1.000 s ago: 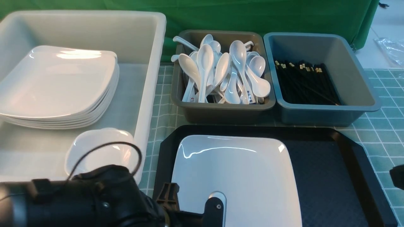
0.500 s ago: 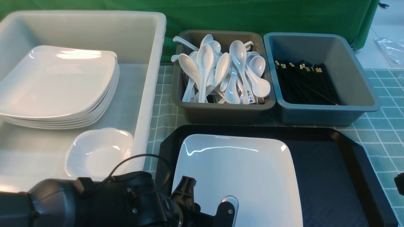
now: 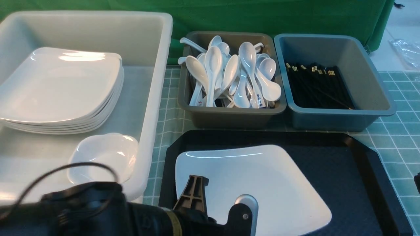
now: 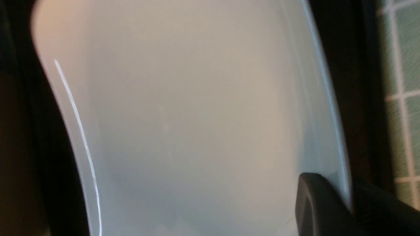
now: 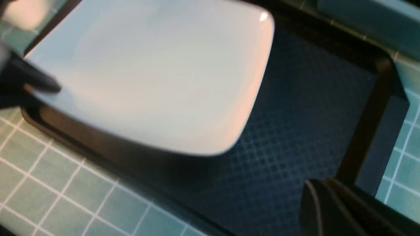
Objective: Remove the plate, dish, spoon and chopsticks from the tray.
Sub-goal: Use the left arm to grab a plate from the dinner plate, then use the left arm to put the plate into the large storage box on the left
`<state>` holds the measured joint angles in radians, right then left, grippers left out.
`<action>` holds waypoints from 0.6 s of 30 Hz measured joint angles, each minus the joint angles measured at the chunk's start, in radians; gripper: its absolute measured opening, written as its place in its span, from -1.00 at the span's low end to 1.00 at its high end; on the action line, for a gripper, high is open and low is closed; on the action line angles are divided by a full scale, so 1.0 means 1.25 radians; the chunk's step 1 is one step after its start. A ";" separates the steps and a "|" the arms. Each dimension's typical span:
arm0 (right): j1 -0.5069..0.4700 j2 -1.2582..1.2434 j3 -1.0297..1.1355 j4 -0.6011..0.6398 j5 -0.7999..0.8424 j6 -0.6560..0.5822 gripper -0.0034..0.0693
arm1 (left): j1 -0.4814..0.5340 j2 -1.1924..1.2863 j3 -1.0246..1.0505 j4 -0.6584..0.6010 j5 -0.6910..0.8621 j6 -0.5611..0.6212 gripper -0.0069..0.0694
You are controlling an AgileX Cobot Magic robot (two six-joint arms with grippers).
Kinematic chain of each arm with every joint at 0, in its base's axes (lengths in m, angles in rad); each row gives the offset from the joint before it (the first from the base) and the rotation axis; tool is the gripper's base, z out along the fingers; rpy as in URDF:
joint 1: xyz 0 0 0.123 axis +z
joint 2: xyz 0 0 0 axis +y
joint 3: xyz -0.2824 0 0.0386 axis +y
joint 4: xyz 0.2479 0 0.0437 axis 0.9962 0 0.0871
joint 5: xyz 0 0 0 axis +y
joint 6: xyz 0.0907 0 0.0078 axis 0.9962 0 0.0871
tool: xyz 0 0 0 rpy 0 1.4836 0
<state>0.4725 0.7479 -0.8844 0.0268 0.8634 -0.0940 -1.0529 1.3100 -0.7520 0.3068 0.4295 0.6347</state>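
The left gripper (image 3: pixel 220 205), half open a second ago, is now clenching the near rim of the plate (image 3: pixel 262 177), which is turning and rising over the tray (image 3: pixel 361 170) (nothing else is lying on it). The carry to the white tub (image 3: pixel 157 65) is probably beginning.

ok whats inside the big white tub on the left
A stack of large white square plates sits in the translucent white plastic tub, with a small white rounded-square dish in front of it. The black left arm hides the tub's near corner.
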 joint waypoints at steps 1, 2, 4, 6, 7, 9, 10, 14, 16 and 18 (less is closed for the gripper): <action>0.000 0.000 -0.012 0.000 0.000 0.000 -0.73 | -0.017 -0.041 0.000 -0.005 0.004 0.001 -0.74; 0.000 0.000 -0.021 0.000 0.000 0.000 -0.73 | -0.027 -0.072 0.000 -0.013 0.009 -0.001 -0.75; 0.000 0.000 -0.034 -0.001 0.000 0.000 -0.73 | -0.033 -0.102 0.000 -0.028 0.012 -0.007 -0.75; 0.000 0.000 -0.059 -0.001 0.000 0.001 -0.72 | -0.038 -0.157 0.001 -0.059 0.021 -0.010 -0.75; 0.000 0.000 -0.065 -0.001 0.001 0.002 -0.72 | -0.038 -0.169 0.001 -0.064 0.022 -0.011 -0.74; 0.000 0.000 -0.087 -0.001 0.001 0.002 -0.72 | -0.038 -0.218 0.001 -0.080 0.030 -0.011 -0.73; 0.000 0.000 -0.089 -0.001 0.001 0.002 -0.72 | -0.038 -0.221 0.001 -0.080 0.030 -0.011 -0.73; 0.000 0.000 -0.115 -0.015 0.001 0.027 -0.72 | -0.038 -0.271 0.001 -0.114 0.013 -0.012 -0.73; 0.000 0.000 -0.122 -0.054 0.001 0.075 -0.72 | -0.038 -0.290 -0.005 -0.138 -0.001 -0.012 -0.73; 0.000 0.000 -0.126 -0.076 0.002 0.098 -0.72 | -0.038 -0.297 -0.013 -0.147 -0.002 -0.012 -0.73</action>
<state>0.4725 0.7479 -1.0422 -0.0682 0.8657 0.0290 -1.1000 0.9385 -0.7682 0.1225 0.4274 0.6202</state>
